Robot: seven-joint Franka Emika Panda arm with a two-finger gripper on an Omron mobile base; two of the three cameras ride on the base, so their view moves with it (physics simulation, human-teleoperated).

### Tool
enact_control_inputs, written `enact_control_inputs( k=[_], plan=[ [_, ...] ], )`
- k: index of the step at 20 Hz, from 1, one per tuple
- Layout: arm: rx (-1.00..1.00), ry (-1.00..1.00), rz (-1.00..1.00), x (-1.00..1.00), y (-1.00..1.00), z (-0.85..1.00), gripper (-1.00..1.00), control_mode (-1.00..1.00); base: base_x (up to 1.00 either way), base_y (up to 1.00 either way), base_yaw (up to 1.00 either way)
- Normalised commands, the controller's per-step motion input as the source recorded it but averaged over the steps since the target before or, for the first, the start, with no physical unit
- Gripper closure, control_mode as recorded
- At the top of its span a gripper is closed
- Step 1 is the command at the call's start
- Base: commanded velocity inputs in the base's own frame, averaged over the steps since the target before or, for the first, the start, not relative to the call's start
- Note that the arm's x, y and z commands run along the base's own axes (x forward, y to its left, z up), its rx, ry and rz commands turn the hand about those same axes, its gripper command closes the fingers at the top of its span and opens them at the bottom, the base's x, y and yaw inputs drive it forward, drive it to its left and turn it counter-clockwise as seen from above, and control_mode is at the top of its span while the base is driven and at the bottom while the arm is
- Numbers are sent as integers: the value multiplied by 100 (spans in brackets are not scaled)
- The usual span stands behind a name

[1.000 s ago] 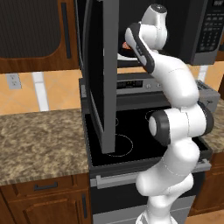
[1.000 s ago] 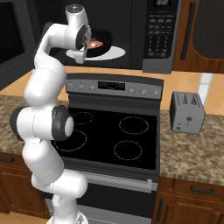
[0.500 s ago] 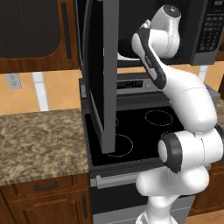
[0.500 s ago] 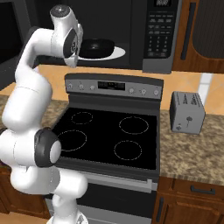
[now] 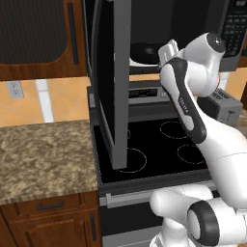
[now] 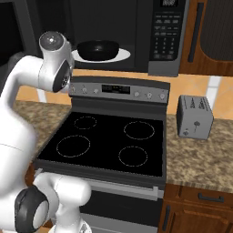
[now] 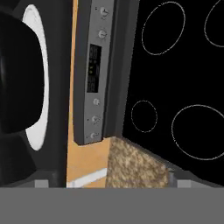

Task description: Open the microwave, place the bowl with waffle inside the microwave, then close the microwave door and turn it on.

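Resting on the white plate (image 6: 119,55) inside the microwave (image 6: 136,34), the bowl with waffle (image 6: 98,49) is released; fingers are spread, with the microwave door (image 5: 113,82) swung wide leftward, to be closed.

Even, flat light (slightly soft)

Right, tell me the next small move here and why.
Probably swing the hand out around the open dark glass microwave door to its outer face, ready to push it shut: the shallow black bowl already sits on the white round plate inside the microwave, and nothing is in the jaws.
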Motion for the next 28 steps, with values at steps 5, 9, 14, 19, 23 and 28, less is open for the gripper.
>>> enact_control_inputs(
  k=[5, 9, 14, 19, 23, 28],
  plan=[
    [1, 0, 44, -100, 6, -5, -100, -100, 0, 0, 0],
    [5, 1, 29, -100, 50, 8, -100, -100, 0, 0, 0],
    [1, 0, 25, -100, 56, 0, -100, -100, 0, 0, 0],
    [2, -10, 13, -100, 12, 4, -100, -100, 0, 0, 0],
    [3, -6, 13, -100, 8, 1, -100, -100, 0, 0, 0],
    [0, 0, 9, -100, 47, 10, -100, -100, 0, 0, 0]
  ],
)
